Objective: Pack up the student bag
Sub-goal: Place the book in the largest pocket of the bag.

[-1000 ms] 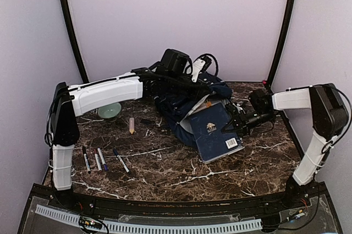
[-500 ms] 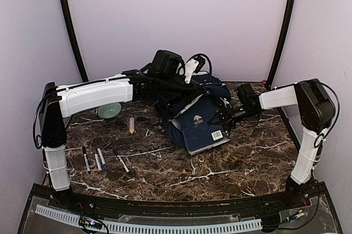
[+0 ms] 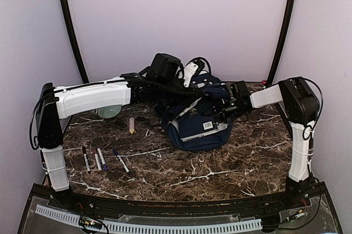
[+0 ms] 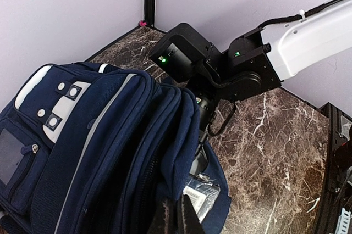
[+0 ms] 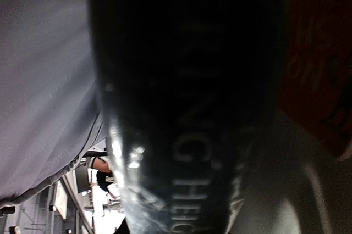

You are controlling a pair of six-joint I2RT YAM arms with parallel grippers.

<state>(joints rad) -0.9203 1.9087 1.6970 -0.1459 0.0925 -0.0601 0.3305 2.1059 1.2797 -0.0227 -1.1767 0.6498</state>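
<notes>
The navy student bag [image 3: 199, 139] lies in the middle of the table with its mouth facing right. My left gripper [image 3: 185, 88] is shut on the fabric edge of the opening and holds it up. In the left wrist view its fingertips [image 4: 192, 212] pinch that edge of the bag [image 4: 82, 146]. A dark blue book [image 3: 204, 124] sits mostly inside the bag, with its barcode corner [image 4: 201, 198] showing. My right gripper [image 3: 224, 114] is shut on the book's right end, at the bag's mouth. The book's spine [image 5: 187, 107] fills the right wrist view.
Four pens [image 3: 100, 159] lie at the front left. A small pink tube [image 3: 132, 124] and a pale green bowl [image 3: 110, 111] sit left of the bag. Black frame posts [image 3: 281, 31] stand at the back corners.
My right gripper has carried the book left and back, from lying mostly outside the bag to mostly inside it. The left arm has shifted slightly, still holding the opening.
</notes>
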